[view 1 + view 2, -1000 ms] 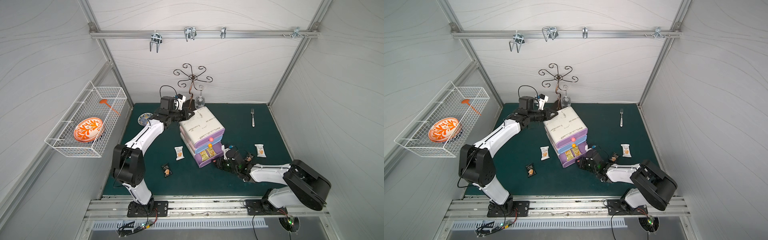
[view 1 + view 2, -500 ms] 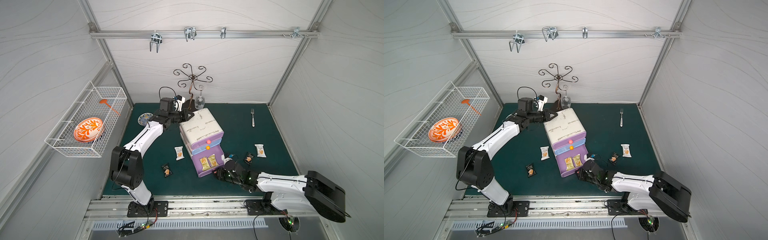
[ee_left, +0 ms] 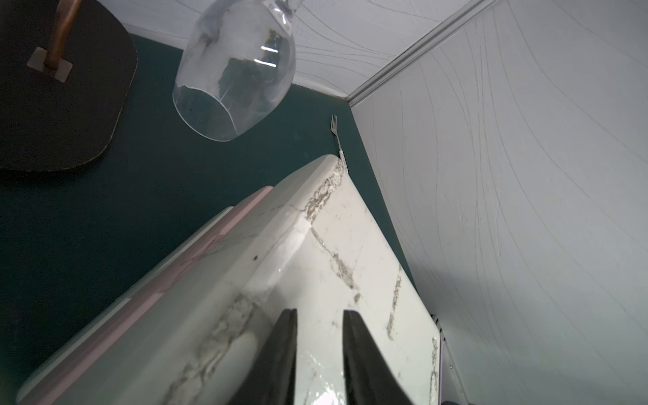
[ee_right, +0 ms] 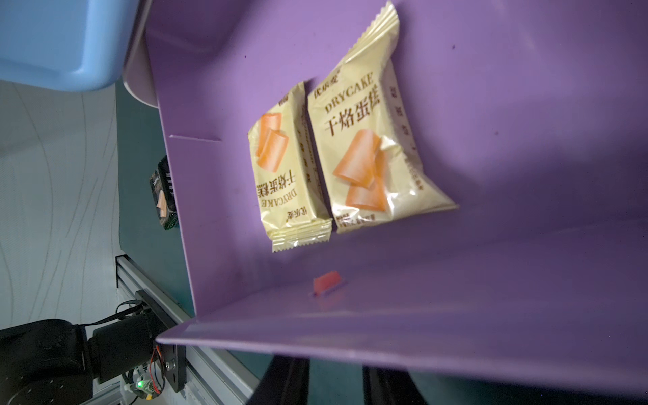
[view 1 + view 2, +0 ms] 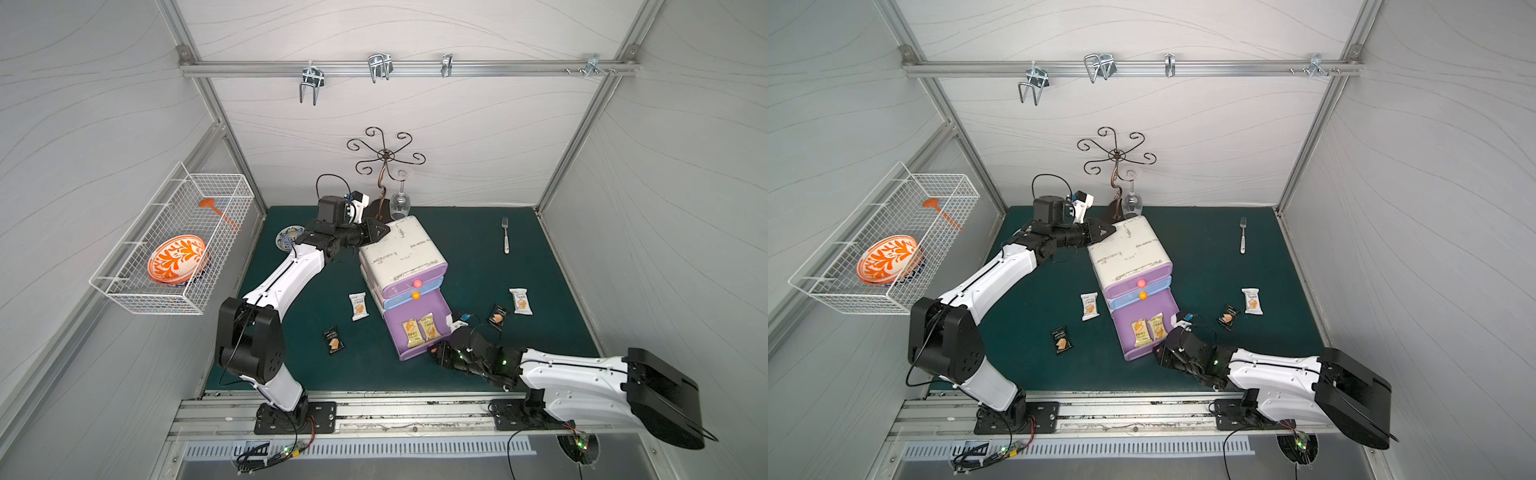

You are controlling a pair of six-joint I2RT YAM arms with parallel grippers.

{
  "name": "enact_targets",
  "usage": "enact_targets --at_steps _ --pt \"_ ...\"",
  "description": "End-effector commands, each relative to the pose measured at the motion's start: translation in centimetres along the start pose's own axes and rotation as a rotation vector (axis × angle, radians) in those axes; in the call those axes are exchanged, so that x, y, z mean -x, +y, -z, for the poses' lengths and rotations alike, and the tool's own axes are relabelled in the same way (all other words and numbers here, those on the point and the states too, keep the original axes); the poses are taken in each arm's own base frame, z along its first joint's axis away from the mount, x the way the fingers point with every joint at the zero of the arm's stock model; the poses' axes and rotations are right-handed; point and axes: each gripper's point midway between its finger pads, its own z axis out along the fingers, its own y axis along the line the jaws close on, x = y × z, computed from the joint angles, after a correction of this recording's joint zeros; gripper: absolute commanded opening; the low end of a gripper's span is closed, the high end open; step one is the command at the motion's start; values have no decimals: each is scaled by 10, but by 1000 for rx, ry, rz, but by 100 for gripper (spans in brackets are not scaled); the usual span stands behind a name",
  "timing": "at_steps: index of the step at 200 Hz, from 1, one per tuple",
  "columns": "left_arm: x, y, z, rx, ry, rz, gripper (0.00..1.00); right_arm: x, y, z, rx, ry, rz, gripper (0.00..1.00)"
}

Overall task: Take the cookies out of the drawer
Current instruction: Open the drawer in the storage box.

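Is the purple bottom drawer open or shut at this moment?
Open. The purple drawer sticks far out from the cabinet, and two yellow cookie packets lie visible on its floor.

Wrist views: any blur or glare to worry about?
Left wrist view: glossy glare on the white drawer unit beside the left gripper; the wine glass shows small highlights. Right wrist view: yellow packets sharp, the purple drawer blurred at its near wall.

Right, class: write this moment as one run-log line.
purple drawer open | two yellow cookies inside | four cookies on mat | right pincer shut on knob | left pincer open at cabinet top
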Motion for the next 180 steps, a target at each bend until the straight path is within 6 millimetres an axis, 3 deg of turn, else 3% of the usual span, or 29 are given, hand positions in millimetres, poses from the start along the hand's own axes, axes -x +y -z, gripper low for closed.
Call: enact_targets --at_steps 1,9,21,64,91,113,149,180 --pt "-52 48 -1 172 157 176 43 -14 -31 5 -123 46 -1 9" --pt "-51 44 2 170 150 175 47 -13 -31 7 -127 46 -1 15" --pt "-47 38 9 168 132 172 53 -13 -31 11 -129 47 -1 33" --pt "-42 17 34 168 81 165 61 -5 -26 28 -117 19 1 60" --pt "-48 9 51 176 63 172 63 -3 -21 33 -113 28 6 68" --pt "-60 4 73 216 44 164 63 -6 -21 41 -127 52 12 70" --pt "-110 -6 121 326 49 128 63 -6 -27 82 -147 62 -11 70" --pt "-174 3 156 451 133 179 62 1 -32 120 -170 54 -21 69"
